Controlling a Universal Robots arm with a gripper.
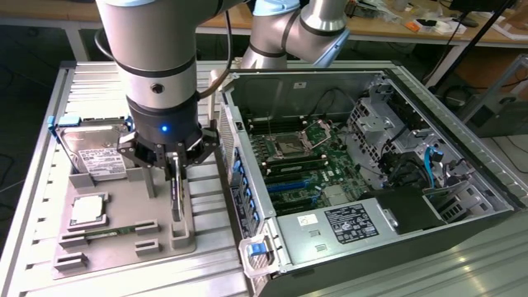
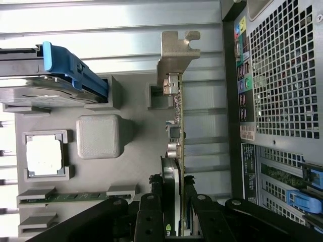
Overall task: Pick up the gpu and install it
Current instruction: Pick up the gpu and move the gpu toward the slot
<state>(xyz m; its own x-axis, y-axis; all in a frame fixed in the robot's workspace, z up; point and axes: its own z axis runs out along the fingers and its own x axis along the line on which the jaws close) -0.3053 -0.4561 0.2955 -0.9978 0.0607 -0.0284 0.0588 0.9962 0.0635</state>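
Note:
The gpu [image 1: 175, 193] is a thin green card with a silver end bracket. It hangs on edge above the grey tray [image 1: 123, 250], just beside the open computer case [image 1: 371, 124]. My gripper [image 1: 175, 162] comes down from above onto the card's top edge. In the wrist view the gpu [image 2: 176, 116] runs out from between the black fingers [image 2: 150, 217], which press against both of its faces. The gripper [image 2: 171, 214] is shut on the card, whose lower edge is clear of the tray [image 2: 136, 166].
The tray holds a hard drive in a blue frame [image 1: 95, 151], a processor chip [image 1: 86, 210] and a narrow memory stick [image 1: 111, 234]. The case's side is open onto the motherboard [image 1: 305, 167]; its perforated rear wall [image 2: 282, 75] stands close beside the card.

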